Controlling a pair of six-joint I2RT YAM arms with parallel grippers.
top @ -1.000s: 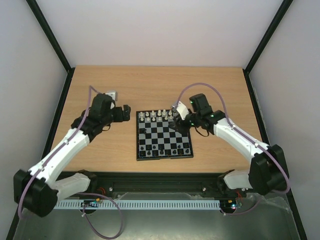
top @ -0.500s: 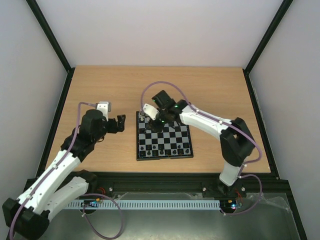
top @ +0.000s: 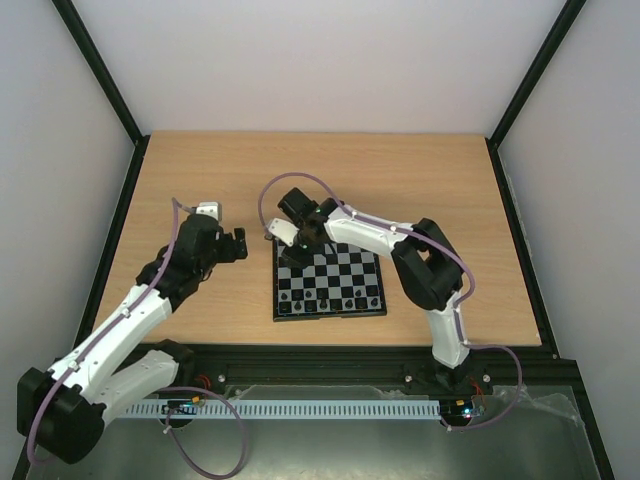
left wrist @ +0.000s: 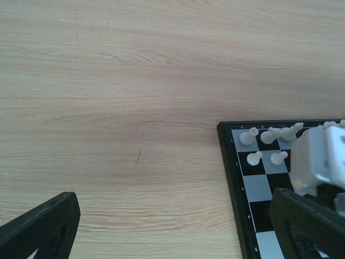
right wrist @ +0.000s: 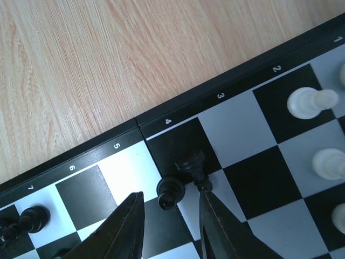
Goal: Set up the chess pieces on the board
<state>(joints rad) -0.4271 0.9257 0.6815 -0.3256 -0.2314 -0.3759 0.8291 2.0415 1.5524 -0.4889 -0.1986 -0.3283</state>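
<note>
the board (top: 335, 275) sits mid-counter toward the near edge and looks mostly set, with white chess pieces (left wrist: 248, 137) on its far rows and black ones (top: 325, 298) nearest. two stray black pieces (right wrist: 192, 163) remain mid-board; the half-narrowed right claw (right wrist: 171, 204) straddles one, ungripped. the left claw (left wrist: 172, 232) gapes wide beside the board.

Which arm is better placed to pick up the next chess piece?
Right arm: its jaws straddle a small black piece on the board. The left arm hovers over the table beside the board, jaws wide and empty.
</note>
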